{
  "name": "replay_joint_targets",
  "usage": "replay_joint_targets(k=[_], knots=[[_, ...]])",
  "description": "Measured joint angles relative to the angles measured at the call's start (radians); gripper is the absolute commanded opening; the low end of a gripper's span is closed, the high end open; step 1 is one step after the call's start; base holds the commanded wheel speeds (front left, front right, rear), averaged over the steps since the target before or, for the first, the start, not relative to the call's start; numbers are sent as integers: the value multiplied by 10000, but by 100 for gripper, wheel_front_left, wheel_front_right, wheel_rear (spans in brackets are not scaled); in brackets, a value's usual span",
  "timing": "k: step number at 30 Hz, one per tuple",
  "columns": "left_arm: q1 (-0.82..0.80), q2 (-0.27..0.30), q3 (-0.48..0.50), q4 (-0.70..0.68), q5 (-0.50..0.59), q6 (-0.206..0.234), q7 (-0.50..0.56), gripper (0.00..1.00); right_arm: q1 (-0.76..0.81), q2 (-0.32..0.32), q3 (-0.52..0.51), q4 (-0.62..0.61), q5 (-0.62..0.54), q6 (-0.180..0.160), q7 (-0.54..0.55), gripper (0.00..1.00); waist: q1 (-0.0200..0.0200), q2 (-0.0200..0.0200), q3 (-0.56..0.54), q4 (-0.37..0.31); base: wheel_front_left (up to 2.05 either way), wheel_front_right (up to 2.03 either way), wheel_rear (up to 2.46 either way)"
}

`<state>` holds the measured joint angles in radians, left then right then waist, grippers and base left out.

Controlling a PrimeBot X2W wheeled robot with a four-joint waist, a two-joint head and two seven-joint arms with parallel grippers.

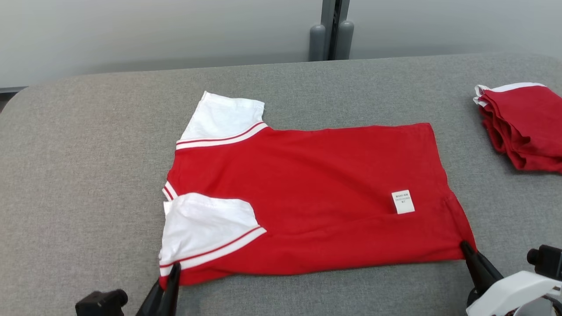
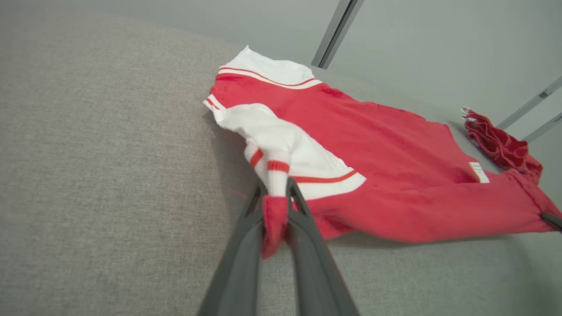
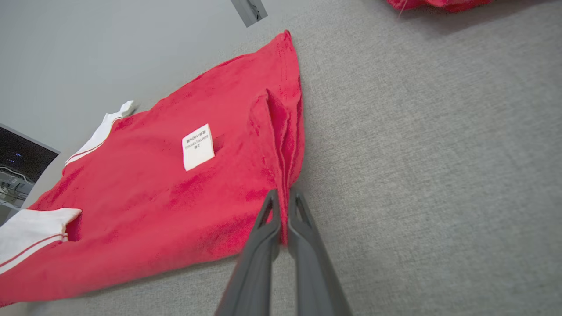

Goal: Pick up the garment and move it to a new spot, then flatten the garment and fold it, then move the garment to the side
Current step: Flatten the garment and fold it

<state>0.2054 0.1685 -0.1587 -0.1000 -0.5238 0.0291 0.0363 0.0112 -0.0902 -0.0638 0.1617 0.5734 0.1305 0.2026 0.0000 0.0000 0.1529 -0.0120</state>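
**Both fingers pinch the garment's near corners**

The grey counter (image 1: 88, 175) carries the red garment (image 1: 307, 197), spread flat with its white sleeves at one end. A folded pile (image 1: 522, 127) of red cloth sits well apart from the garment, beyond its hem. A white label (image 1: 402, 202) lies on the garment near that hem. The left fingers (image 2: 239, 263) are clamped on the garment's near sleeve corner. The right fingers (image 3: 257, 259) are pinched tight on its near hem corner.

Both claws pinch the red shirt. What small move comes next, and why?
Probably open both grippers and let go of the corners: the left gripper is shut on the sleeve end of the red T-shirt with white sleeves, the right gripper on its hem corner, and it lies flat.
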Motion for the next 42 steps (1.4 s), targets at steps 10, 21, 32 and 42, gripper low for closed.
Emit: replay_joint_targets(k=[10, 21, 32, 42], knots=[[935, -150, -410, -205, 27, 320, 387, 0, 781, 322, -403, -192, -178, 0, 345, 0, 0, 0, 61, -80, 0, 0, 0], [899, 261, 174, 69, 52, 679, 385, 100, 918, 387, -859, -487, -420, 0, 107, 100, 0, 0, 185, -364, 0, 0, 0], [-2168, 1329, 33, 79, 715, 224, 1106, 100, -158, 151, -813, -1039, -1267, 0, -817, 100, 0, 0, 626, -704, 0, 0, 0], [-6501, 2255, -360, 1862, 905, -696, 3014, 100, -2061, -40, 573, -961, -1379, 0, -1039, 100, 0, 0, 1874, -1160, 0, 0, 0]])
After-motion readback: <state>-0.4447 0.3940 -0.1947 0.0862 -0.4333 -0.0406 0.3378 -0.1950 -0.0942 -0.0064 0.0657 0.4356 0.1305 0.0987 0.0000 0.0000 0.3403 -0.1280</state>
